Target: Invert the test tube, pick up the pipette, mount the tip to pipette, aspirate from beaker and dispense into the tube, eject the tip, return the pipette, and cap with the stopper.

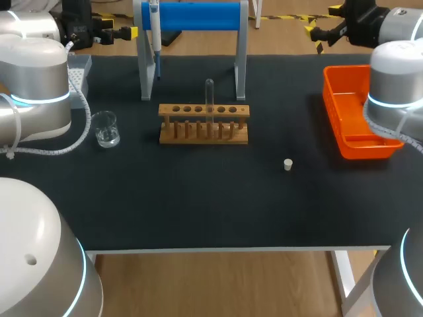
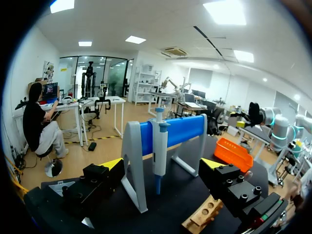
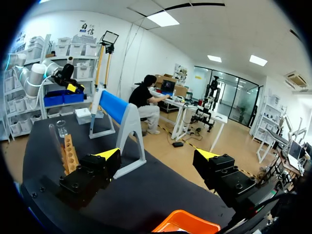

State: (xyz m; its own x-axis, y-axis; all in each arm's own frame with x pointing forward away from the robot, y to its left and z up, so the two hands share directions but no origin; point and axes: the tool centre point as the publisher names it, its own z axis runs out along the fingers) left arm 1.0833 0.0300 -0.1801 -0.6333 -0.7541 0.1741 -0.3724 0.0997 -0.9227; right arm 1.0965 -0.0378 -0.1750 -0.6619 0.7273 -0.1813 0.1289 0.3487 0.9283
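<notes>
A clear test tube (image 1: 209, 99) stands upright in the wooden rack (image 1: 203, 123) at mid-table, and its upper end looks rounded. The pipette (image 1: 155, 33) hangs on the blue stand (image 1: 198, 16) behind the rack. A glass beaker (image 1: 106, 129) sits left of the rack and a small white stopper (image 1: 288, 164) lies to the right. My left gripper (image 2: 162, 165) is open, with the pipette (image 2: 159, 146) ahead between its fingers and nothing held. My right gripper (image 3: 157, 154) is open and empty, high above the table's right side, far from the tube (image 3: 54, 136).
An orange bin (image 1: 353, 119) stands at the right edge. A white tip box (image 1: 79, 69) sits at the back left, partly behind my left arm. The blue stand's grey legs (image 1: 241, 59) rise just behind the rack. Both grippers hover high above the table.
</notes>
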